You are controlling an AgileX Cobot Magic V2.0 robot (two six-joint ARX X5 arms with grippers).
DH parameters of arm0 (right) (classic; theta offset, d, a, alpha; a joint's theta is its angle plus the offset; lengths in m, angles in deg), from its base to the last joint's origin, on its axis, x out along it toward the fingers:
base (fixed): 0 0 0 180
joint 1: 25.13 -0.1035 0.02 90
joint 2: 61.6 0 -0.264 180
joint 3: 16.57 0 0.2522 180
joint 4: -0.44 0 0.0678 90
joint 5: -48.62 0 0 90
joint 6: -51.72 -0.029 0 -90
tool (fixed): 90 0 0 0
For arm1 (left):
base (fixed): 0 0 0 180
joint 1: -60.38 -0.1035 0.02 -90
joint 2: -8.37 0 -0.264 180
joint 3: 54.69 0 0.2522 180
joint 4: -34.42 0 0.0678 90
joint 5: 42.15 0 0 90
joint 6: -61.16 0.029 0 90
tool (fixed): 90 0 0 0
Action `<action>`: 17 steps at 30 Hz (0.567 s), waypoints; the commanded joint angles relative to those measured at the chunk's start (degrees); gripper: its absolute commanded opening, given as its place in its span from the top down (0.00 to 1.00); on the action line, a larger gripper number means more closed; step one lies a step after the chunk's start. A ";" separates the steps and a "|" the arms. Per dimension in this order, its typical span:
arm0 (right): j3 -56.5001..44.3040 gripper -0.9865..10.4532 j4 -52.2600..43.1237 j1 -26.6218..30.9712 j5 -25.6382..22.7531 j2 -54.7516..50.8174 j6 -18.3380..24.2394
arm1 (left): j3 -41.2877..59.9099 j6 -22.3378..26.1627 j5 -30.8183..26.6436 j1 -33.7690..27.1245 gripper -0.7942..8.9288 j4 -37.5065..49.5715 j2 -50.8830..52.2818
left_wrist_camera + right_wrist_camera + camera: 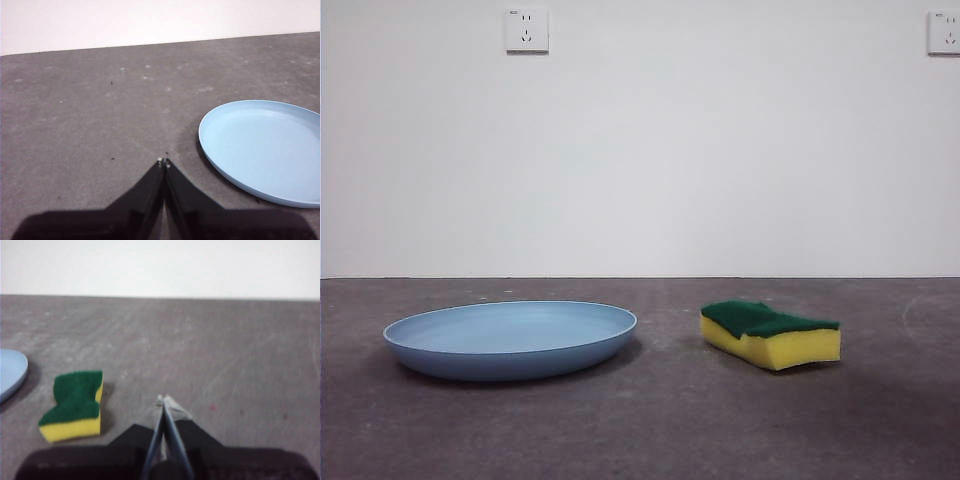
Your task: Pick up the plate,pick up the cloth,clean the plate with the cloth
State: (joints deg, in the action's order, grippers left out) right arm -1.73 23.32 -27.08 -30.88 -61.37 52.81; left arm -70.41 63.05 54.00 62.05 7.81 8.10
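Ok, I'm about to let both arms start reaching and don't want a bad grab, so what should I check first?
1. Plate lies flat on the table, nothing on it: ok.
2. Sponge lies green side up, apart from the plate: ok.
3. Left gripper is beside the plate, not touching it: ok.
4. Left jaws are shut; they must open before taking the rim: not ok.
5. Right gripper is beside the sponge, jaws shut; they must open too: not ok.
6. How far each arm must drop to reach: cannot tell.
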 commanded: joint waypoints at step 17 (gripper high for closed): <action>-0.70 0.91 0.68 -0.13 -0.39 -0.07 -3.61 | 0.77 -0.35 -0.02 -0.17 0.92 -0.02 0.15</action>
State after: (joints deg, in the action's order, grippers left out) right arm -1.71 23.58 -27.08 -31.07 -61.37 49.77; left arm -70.41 63.05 54.02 62.05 7.81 8.10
